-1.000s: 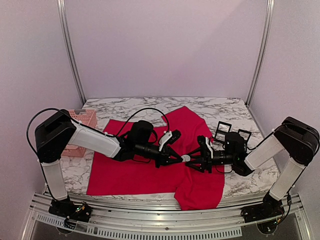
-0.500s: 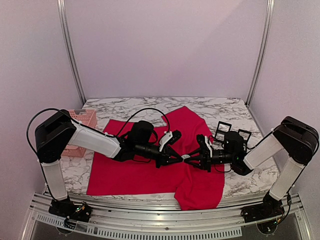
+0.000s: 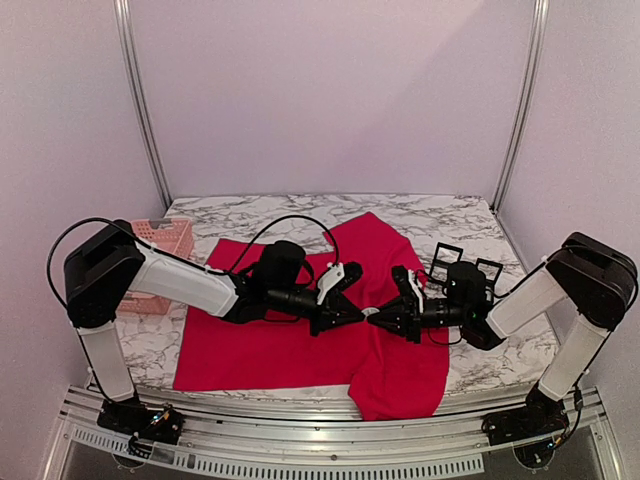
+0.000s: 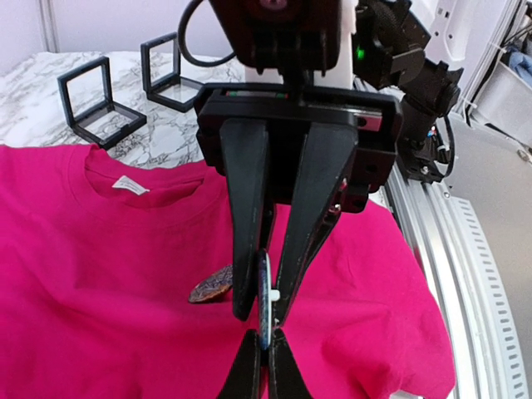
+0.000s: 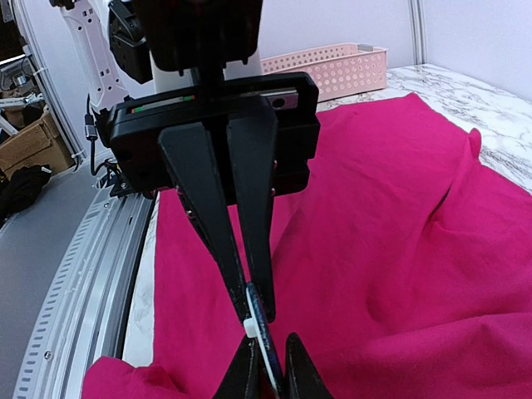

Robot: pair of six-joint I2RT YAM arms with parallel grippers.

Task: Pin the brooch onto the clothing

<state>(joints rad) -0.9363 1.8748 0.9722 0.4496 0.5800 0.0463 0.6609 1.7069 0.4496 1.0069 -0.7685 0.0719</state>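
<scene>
The red T-shirt (image 3: 270,350) lies spread on the marble table, with its white neck label (image 4: 130,184) in the left wrist view. The brooch (image 3: 369,314), a thin round blue-and-white disc with a white peg on its back, is held edge-on above the shirt (image 4: 264,287) (image 5: 259,320). My left gripper (image 3: 361,315) (image 4: 266,366) is shut on one rim of it. My right gripper (image 3: 377,314) (image 5: 273,370) meets it tip to tip and is closed across the disc and its peg.
A brown oval patterned piece (image 4: 210,287) lies on the shirt beside the grippers. A pink basket (image 3: 160,240) stands at the left. Two black open display boxes (image 3: 447,258) (image 4: 91,96) stand at the right. The table's front rail runs close below the shirt's hem.
My right gripper has stayed close to the left gripper, and its jaws have narrowed from wide open onto the brooch. The left arm has hardly moved.
</scene>
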